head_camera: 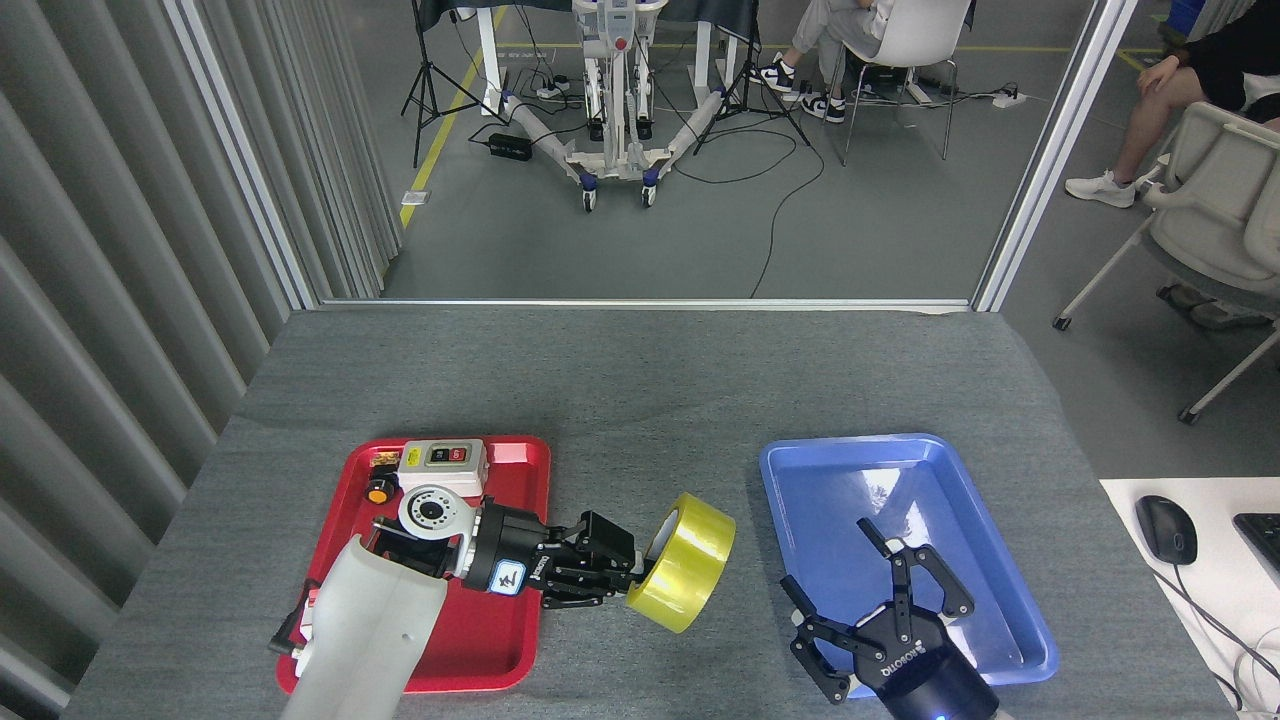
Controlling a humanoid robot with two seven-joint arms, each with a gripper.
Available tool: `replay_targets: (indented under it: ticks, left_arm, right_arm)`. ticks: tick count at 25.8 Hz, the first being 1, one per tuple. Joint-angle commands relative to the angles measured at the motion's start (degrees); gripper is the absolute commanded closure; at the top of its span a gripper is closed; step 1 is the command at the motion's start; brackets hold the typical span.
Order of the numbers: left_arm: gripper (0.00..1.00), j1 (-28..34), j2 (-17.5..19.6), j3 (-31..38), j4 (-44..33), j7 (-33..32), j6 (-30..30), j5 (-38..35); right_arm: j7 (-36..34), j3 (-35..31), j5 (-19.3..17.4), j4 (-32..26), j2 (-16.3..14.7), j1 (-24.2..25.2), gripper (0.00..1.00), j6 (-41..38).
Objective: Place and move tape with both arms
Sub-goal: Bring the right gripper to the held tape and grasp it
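Observation:
The tape (684, 561), a wide yellow roll with a white core, is held on edge between the two trays. My left gripper (632, 567) reaches in from the left and is shut on the roll's left rim. My right gripper (865, 583) stands open with its black fingers spread over the near left part of the blue tray (985, 560). It is to the right of the tape and apart from it, with nothing between its fingers.
A red tray (520, 620) on the left holds a white switch box (443, 456) and small parts. The grey table top (640, 380) stretches behind both trays. People sit on chairs beyond the table, and a mouse (1166, 528) lies at the right.

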Motion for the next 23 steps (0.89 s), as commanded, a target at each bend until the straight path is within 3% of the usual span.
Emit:
replay_targets:
  ticks: [1,11,23]
  left_arm:
    - [1.00,0.2,0.6,0.0,-0.1,-0.1,0.0,0.0]
    - [1.00,0.5,1.8,0.0,-1.1,-0.2,0.2,0.0]
    - [1.00,0.5,2.4,0.0,-1.5,-0.3,0.2,0.0]
  right_arm:
    - [0.0,2.6,-0.1,1.3,0.2,-2.6,0.13,-0.1]
    - [-2.2,4.4,-0.1,1.4,-0.7,-4.8,0.11,-5.7]
    - [-4.8,4.3,-2.3,3.8,1.6,-6.4,0.09,-9.2]
